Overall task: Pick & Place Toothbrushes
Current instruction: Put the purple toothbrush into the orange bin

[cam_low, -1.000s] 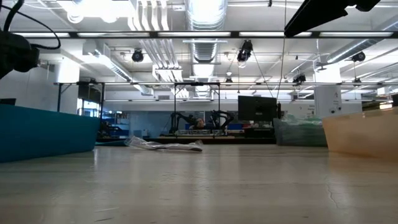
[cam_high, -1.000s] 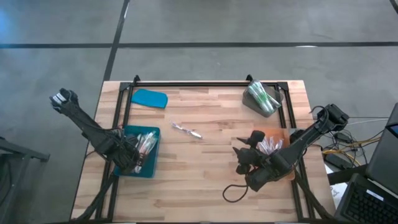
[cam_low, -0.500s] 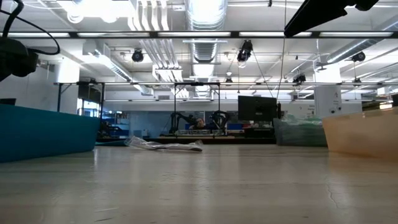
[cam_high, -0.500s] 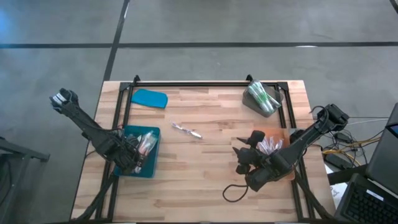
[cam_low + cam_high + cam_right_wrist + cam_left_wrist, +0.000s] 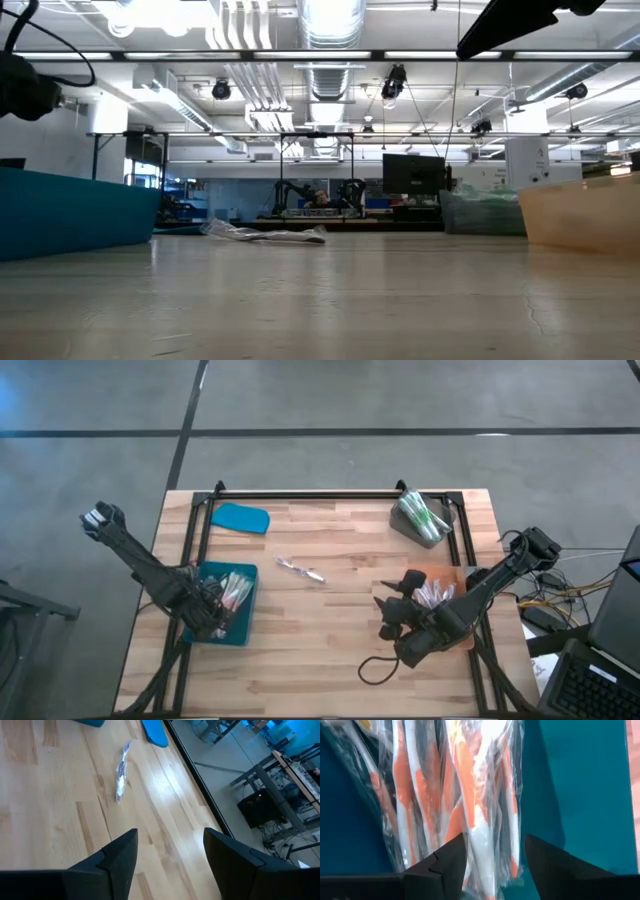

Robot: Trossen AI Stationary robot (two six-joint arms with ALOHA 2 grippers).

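The left gripper is being held low inside the blue tray at the left edge of the surface. In the left wrist view its fingers are standing apart, with nothing clamped, straddling the near ends of a heap of wrapped orange-and-white toothbrushes lying on the tray floor. The long axes of these are running almost straight away from the fingers, so the heap is judged to be just placed or released there.

The right gripper is hovering over the bare wood near the right edge, beside the orange tray, which is holding more wrapped brushes. Its fingers are also parted and empty.

Farther in, near the middle of the surface, one loose wrapped toothbrush is lying well apart from both trays. Seen from the right wrist, this brush is lying ahead of the fingers, its long axis pointing roughly away from them, so a straight reach by the right arm is judged the likely next pick; both arms look about equally near it.

Toward the far edge, a blue lid and a grey bin of green brushes are sitting.
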